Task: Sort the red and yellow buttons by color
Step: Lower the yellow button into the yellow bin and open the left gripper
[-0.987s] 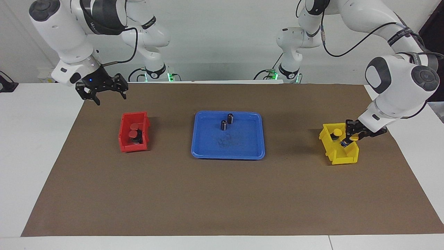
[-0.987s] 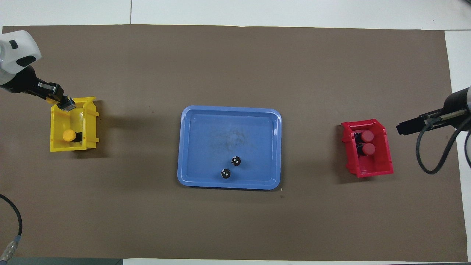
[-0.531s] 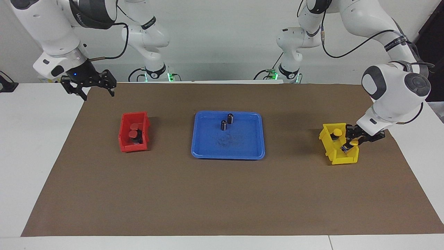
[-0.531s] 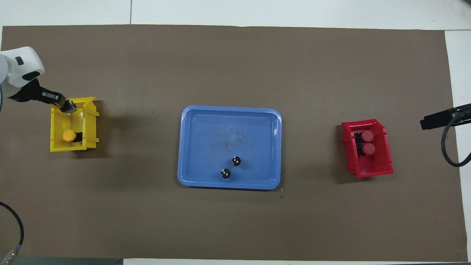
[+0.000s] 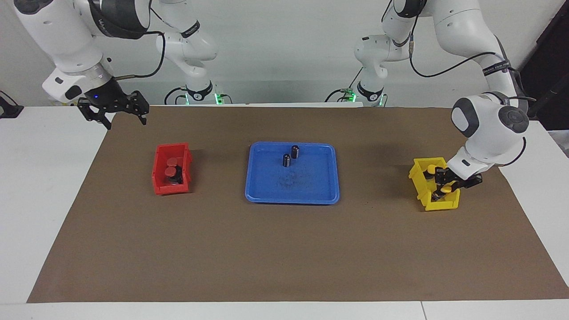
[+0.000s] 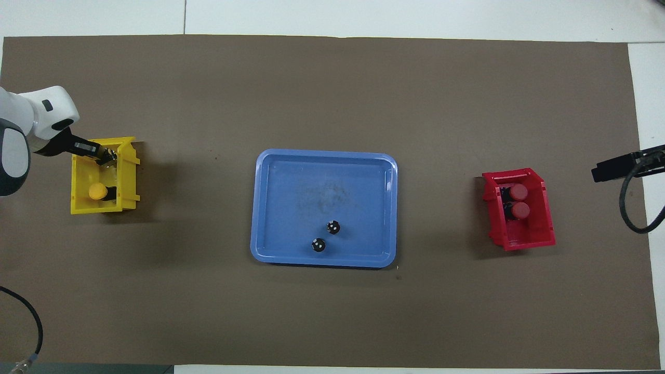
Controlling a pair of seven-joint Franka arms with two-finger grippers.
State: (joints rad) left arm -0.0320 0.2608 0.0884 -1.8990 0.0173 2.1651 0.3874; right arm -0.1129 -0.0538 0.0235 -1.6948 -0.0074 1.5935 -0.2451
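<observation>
Your left gripper (image 5: 444,186) is down inside the yellow bin (image 5: 426,202), at the left arm's end of the table, and its jaws are closed on a yellow button (image 5: 446,189). The other yellow button (image 6: 97,191) lies in the same bin, nearer to the robots. Your right gripper (image 5: 118,116) waits with jaws spread wide and nothing between them, over the mat's edge at the right arm's end. Both red buttons (image 6: 515,201) lie in the red bin (image 6: 540,236). Two dark cylinders (image 6: 326,235) stand in the blue tray (image 6: 270,208), between the bins.

Each arm (image 5: 491,69) wears a dark band printed with small white lettering. It cannot be read. Nothing else carries text.
</observation>
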